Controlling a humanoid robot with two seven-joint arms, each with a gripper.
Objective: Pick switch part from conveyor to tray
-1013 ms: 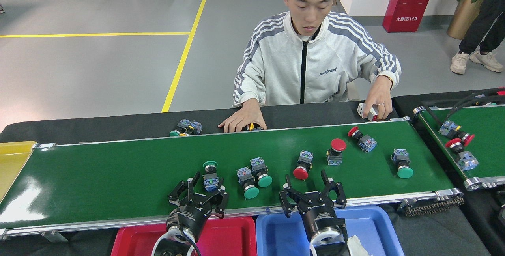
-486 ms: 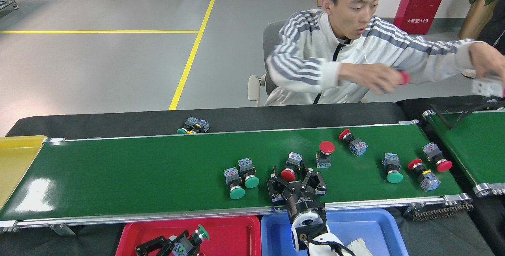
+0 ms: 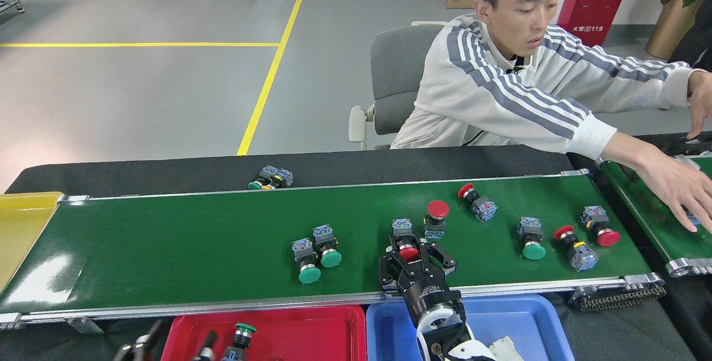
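The conveyor (image 3: 167,244) runs across the head view and carries several switch parts. My right gripper (image 3: 412,250) reaches over its near rail, shut on a red-capped switch part (image 3: 408,252) that lies on the belt. Two green-capped parts (image 3: 316,251) lie left of it, and a red one (image 3: 436,216) stands just behind. Further parts (image 3: 531,237) lie to the right. My left gripper (image 3: 175,344) is low at the bottom edge over the red tray (image 3: 311,330), open and holding nothing. A green-capped part (image 3: 242,336) stands in that tray beside it.
A blue tray (image 3: 517,316) sits under my right arm and a yellow bin (image 3: 22,222) at the belt's left end. A person across the belt stretches a hand (image 3: 678,194) over a second green belt (image 3: 662,222) at right. Two switch parts lie on the black cloth.
The left gripper let go of the green part, which now stands in the red tray. Parts on the belt drifted left. The right gripper closed on the red part. The person reached right.
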